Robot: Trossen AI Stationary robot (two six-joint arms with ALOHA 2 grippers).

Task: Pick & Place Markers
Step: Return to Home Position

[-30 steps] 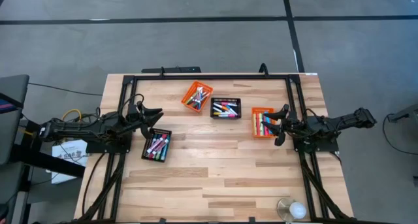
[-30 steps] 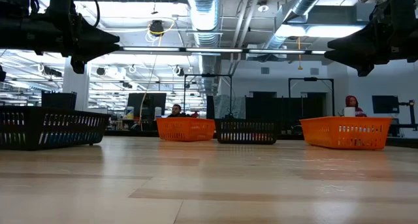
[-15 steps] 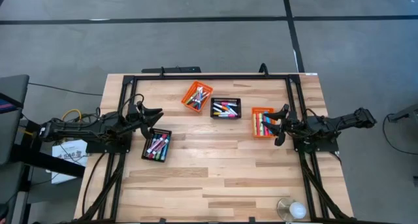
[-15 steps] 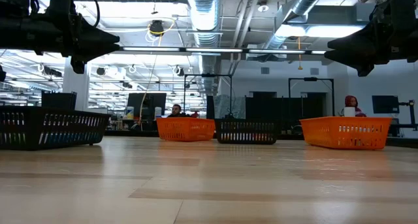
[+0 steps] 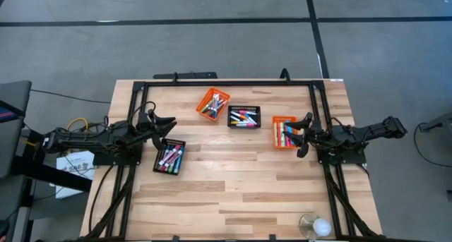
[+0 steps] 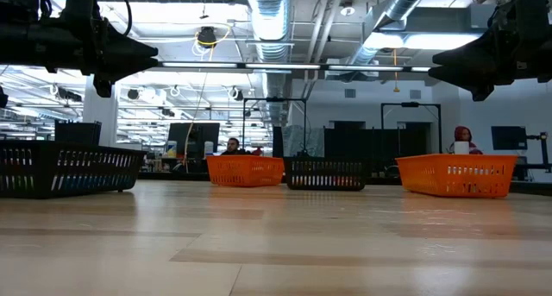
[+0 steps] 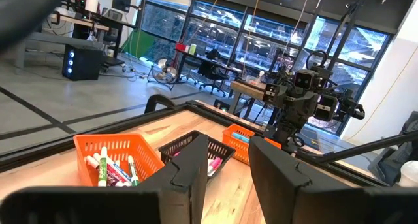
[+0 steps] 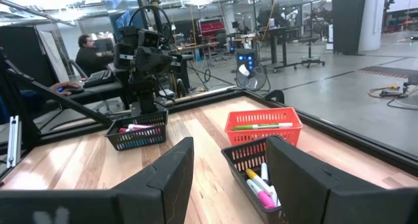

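The markers lie in four small baskets on the wooden table: a black basket (image 5: 169,156) at the left, an orange basket (image 5: 212,104) and a black basket (image 5: 244,117) near the far middle, and an orange basket (image 5: 284,132) at the right. My left gripper (image 5: 169,127) hovers open above the table, just beyond the left black basket's far end. My right gripper (image 5: 302,136) hovers open beside the right orange basket. In the right wrist view a green marker (image 8: 261,127) lies across the top of the far orange basket. Both grippers hold nothing.
A black metal frame (image 5: 226,82) runs along the table's far edge and down both sides. A round white object (image 5: 316,226) sits at the near right corner. Bare wood (image 5: 233,178) fills the near half of the table. People sit at desks in the room beyond.
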